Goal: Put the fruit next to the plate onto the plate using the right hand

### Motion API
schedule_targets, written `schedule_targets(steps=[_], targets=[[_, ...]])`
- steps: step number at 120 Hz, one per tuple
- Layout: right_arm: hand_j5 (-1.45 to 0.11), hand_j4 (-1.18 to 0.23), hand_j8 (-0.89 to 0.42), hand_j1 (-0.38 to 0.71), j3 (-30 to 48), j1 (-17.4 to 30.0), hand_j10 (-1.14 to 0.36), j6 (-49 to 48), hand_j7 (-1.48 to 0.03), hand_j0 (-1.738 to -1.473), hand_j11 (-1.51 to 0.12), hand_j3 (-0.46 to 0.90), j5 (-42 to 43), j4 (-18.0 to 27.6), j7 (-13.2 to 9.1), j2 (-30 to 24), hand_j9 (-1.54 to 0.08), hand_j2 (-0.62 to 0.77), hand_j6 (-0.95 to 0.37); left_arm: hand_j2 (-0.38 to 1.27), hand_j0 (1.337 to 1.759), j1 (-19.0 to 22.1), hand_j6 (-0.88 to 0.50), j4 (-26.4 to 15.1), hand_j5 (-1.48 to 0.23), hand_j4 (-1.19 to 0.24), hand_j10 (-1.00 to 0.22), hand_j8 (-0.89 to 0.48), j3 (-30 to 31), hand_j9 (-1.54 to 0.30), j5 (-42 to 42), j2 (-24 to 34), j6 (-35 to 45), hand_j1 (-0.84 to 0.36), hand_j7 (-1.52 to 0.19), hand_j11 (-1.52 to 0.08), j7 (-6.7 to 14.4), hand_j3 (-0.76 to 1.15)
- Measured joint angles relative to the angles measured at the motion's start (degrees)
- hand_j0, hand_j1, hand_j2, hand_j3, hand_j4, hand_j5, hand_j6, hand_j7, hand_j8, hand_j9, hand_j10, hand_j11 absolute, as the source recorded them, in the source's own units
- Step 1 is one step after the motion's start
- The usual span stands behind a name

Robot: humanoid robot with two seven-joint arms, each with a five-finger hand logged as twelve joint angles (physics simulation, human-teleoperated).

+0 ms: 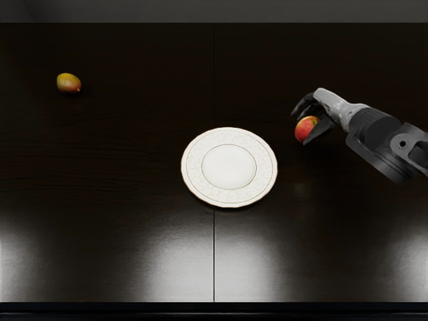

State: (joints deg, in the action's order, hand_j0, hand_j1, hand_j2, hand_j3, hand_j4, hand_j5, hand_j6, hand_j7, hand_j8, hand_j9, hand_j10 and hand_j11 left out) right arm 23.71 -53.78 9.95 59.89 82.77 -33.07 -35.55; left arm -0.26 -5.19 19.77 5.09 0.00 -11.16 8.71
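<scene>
A dark table (134,234) seen from above. The right arm reaches in from the table's right edge. The right hand (322,111) has its fingers curled narrowly around a red-and-yellow fruit (305,128), some above it and some beneath. Whether the fruit rests on the table or is lifted cannot be told. A white plate (191,164) sits at the table's middle, apart from the fruit. A second, yellowish fruit (68,82) lies near the far left corner.
</scene>
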Motion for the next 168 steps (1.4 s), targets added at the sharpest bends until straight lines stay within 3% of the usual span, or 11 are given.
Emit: schedule_targets(steps=[168], targets=[[-0.79, -0.61, -0.43, 0.2, -0.49, -4.58, -0.52, -0.89, -0.79, -1.655, -0.77, 0.0, 0.05, -0.42, -0.01, 12.8, -0.77, 0.2, -0.6, 0.05, 1.658, 0.0, -0.23, 0.0, -0.3, -0.23, -0.23, -0.23, 0.0, -0.3, -0.01, 0.0, 0.0, 0.07, -0.3, -0.3, 0.0, 0.0]])
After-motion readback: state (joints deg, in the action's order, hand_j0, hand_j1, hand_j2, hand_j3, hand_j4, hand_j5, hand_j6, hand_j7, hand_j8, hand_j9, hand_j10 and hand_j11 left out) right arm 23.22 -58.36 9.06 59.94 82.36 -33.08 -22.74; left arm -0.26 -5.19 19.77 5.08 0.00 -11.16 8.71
